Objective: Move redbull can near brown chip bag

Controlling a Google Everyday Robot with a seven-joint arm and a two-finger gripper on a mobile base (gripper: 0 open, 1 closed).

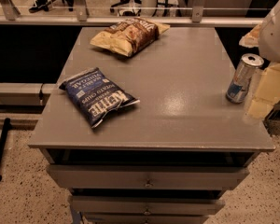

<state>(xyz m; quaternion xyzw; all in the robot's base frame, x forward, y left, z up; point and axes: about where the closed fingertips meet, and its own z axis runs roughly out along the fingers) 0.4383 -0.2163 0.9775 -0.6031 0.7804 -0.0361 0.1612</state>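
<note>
The redbull can (242, 78) stands upright near the right edge of the grey table (177, 97), silver on top and blue below. The brown chip bag (129, 34) lies at the table's far side, left of centre, dark brown with tan edges. My gripper (266, 94) is just right of the can, at the table's right edge, its pale parts close beside the can. The white arm housing (276, 29) hangs above it. The can and the brown bag are far apart.
A dark blue Kettle chip bag (98, 96) lies on the table's left front part. Drawers (147, 177) sit under the tabletop. A railing (130, 18) runs behind the table, with chair legs beyond it.
</note>
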